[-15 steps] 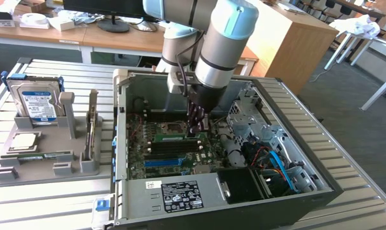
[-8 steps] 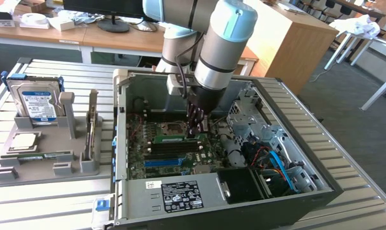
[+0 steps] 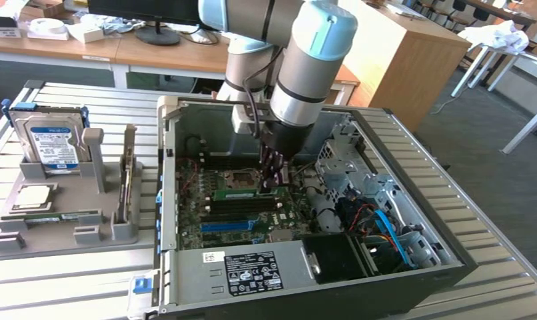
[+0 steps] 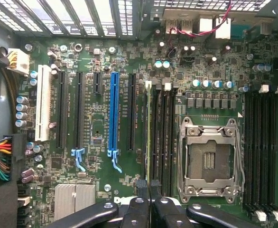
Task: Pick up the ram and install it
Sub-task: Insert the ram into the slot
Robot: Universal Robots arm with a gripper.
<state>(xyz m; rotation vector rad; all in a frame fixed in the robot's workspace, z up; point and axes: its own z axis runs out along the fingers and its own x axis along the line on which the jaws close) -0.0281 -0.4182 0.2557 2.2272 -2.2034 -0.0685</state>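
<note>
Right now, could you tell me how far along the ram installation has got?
Done: the ram is picked up and down inside the case, at the memory slots beside the CPU socket. In hand: the gripper is shut on it, its edge lined along a slot. Left: seating; I cannot tell whether it is pressed home. A second stick lies in the grey holder outside.

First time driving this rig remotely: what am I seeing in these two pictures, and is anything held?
A robot arm reaches into an open computer case. One picture looks on from outside; the other looks from the arm's wrist onto the motherboard. The jaws are shut on the ram, a thin green stick standing on edge at the memory slots beside the empty processor socket. On the exterior view's left, a grey tray holds a hard drive, a silver chip and a second stick.
</note>
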